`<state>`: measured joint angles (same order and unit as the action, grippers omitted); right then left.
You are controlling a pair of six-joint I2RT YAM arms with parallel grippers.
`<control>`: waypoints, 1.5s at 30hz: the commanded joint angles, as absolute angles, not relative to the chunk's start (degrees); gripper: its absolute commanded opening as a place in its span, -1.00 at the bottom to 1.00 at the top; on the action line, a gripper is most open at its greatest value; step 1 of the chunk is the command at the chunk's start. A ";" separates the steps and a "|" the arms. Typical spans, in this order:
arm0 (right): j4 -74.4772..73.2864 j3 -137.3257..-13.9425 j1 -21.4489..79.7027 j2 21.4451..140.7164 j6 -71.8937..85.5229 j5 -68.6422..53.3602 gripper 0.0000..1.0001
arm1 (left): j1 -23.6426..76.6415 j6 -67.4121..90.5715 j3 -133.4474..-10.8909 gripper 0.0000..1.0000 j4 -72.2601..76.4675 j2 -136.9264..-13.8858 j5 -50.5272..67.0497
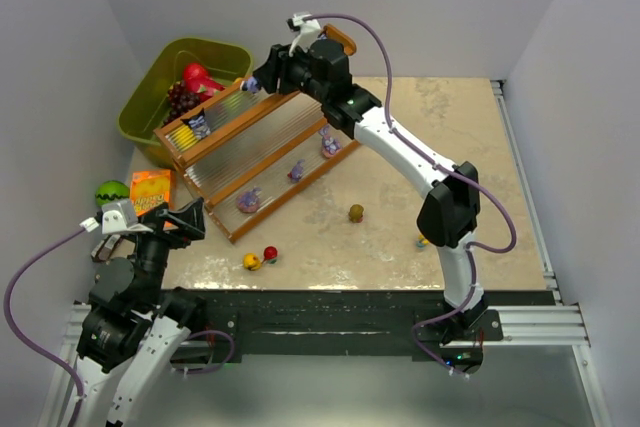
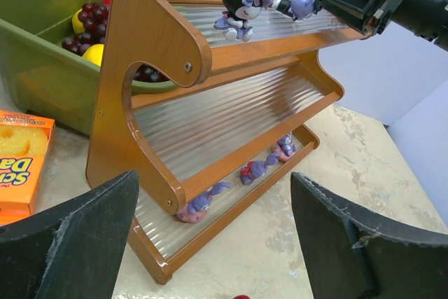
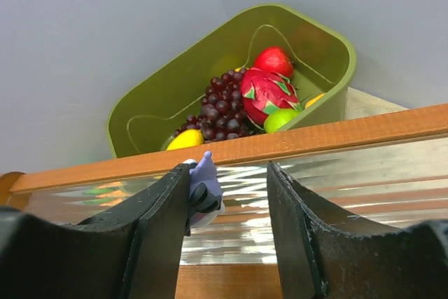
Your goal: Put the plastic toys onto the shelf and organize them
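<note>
right fingers: black pads (image 3: 161,229) partway apart over the top tier. A small lavender plastic figurine (image 3: 205,185) leans on the inner face of one pad with a clear gap to the other, so it is not pinched.
right gripper (image 3: 227,173): at the end of the top tier farther from the left arm, with the arm stretched across the table.
left fingers: black pads (image 2: 77,236) spread wide, nothing between them.
left gripper (image 2: 213,187): hovers off the near end of the shelf, looking along it.
shelf: long three-tier stepped rack (image 2: 150,47), orange-brown wood frame, clear ribbed plastic tiers, set diagonally on the beige table (image 1: 450,127).
top tier: the lavender figurine sits here, with a dark blue-black figurine with striped cap (image 2: 241,1) near it.
bottom tier: three purple-pink bunny-like figurines (image 2: 255,170) spaced along it.
loose toys: olive round toy (image 1: 356,213) alone mid-table; yellow round toy (image 1: 252,262) and red round toy (image 1: 270,254) just beside each other near the front edge.
behind shelf: olive-green plastic bin (image 3: 140,124) holding a red fruit (image 3: 264,92) and dark grapes (image 3: 224,103).
left of shelf: orange box (image 2: 21,159) and green striped ball (image 1: 111,193).
</note>
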<state>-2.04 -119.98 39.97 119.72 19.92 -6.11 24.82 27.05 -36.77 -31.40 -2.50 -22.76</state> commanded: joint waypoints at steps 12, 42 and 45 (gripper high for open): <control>3.69 -115.49 39.81 114.08 28.21 -8.88 -0.17 | 24.70 27.77 -37.00 0.86 -30.85 -2.29 -23.73; 1.67 -116.72 39.55 115.75 30.50 -4.48 -0.95 | 24.70 27.95 -37.00 0.86 -31.02 -2.28 -23.99; 1.14 -117.68 39.46 116.63 30.50 -4.66 -0.99 | 24.70 27.95 -37.00 0.86 -31.11 -2.20 -23.99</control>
<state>0.97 -114.26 39.70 115.61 31.64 -5.02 24.82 27.46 -36.77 -31.42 -2.50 -23.00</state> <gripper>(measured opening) 0.020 0.929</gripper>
